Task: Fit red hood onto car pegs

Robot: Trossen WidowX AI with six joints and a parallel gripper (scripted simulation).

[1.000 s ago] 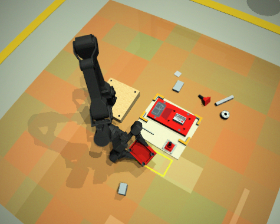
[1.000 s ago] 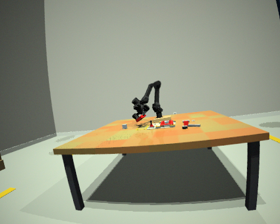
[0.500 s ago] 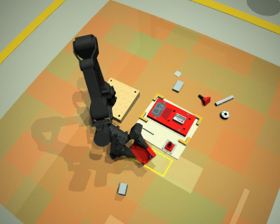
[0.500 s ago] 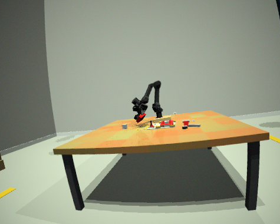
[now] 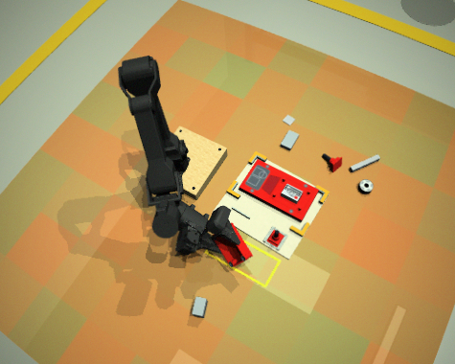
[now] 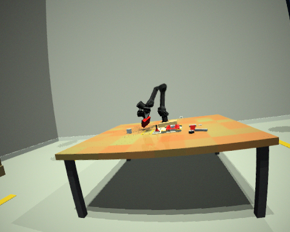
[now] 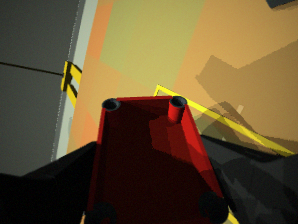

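The red hood [image 5: 242, 250] [image 6: 146, 122] [image 7: 140, 170] hangs above the table, tilted steeply. Its hollow side and corner bosses face the wrist camera. My gripper [image 5: 228, 240] [image 6: 146, 119] [image 7: 149, 144] is shut on the hood, with a dark finger along each long side. The near bosses are in shadow in the wrist view. The red chassis [image 5: 272, 185] [image 6: 173, 129] lies in the white jig [image 5: 259, 223] between yellow corner brackets. The engine block [image 5: 291, 193] sits on its deck, with small dark pegs around it. The hood is apart from the chassis, to its lower left in the top view.
A red part with a black knob [image 5: 276, 238] stands on the jig's near corner. A yellow outline [image 5: 273, 274] [image 7: 240, 126] lies below the hood. A wooden block [image 5: 202, 158] is by the arm's base. A grey block [image 5: 199, 307], a rod [image 5: 364, 163] and a wheel [image 5: 366, 186] lie around.
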